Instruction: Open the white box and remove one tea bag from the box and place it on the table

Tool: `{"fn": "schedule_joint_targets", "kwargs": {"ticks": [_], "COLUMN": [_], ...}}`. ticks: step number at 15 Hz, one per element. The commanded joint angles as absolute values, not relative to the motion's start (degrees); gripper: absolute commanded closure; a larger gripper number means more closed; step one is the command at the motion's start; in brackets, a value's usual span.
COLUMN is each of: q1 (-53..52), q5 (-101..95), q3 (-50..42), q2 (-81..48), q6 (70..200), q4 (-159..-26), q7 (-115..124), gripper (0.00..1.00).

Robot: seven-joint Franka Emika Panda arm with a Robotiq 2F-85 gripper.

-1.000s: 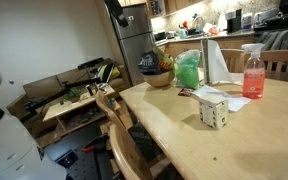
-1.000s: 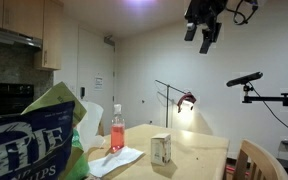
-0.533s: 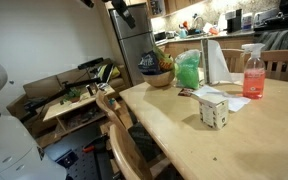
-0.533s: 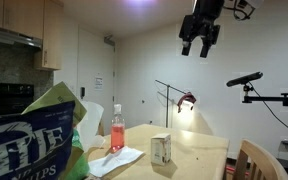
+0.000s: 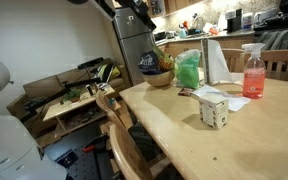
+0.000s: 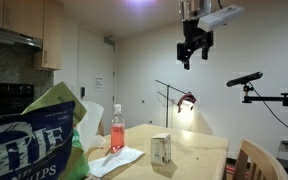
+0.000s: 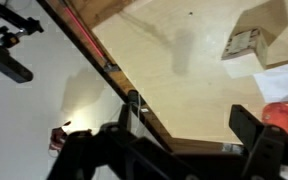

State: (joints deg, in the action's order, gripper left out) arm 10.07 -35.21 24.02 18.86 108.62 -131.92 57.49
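The white box stands closed on the light-wood table, a small carton with dark print, also seen in the exterior view from the table's end as the white box. My gripper hangs high in the air, far above the table, open with nothing between its fingers. In the wrist view the gripper looks down on the table, with the box at the upper right. No tea bag shows in any view.
A pink spray bottle and flat white paper sheets lie behind the box. A green bag and a bowl sit at the table's far end. A wooden chair stands at the table's side.
The arm has come down a little and turned, shifting sideways in one exterior view and down in the other. The jaws stay open. Nothing on the table has moved.
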Motion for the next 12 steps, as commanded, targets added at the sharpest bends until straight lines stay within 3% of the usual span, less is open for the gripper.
{"fn": "schedule_joint_targets", "kwargs": {"ticks": [1,6,12], "q1": [7.1,-0.3,-6.1], "q5": [-43.7,-47.9,-46.5], "q3": [21.6,16.0,10.8], "q2": [7.9,-4.5,-9.6], "q6": [96.0,79.1,79.7], "q4": [-123.7,-114.7,-112.8], "q7": [62.2,60.6,59.8], "gripper": [0.00,0.00,0.00]}}
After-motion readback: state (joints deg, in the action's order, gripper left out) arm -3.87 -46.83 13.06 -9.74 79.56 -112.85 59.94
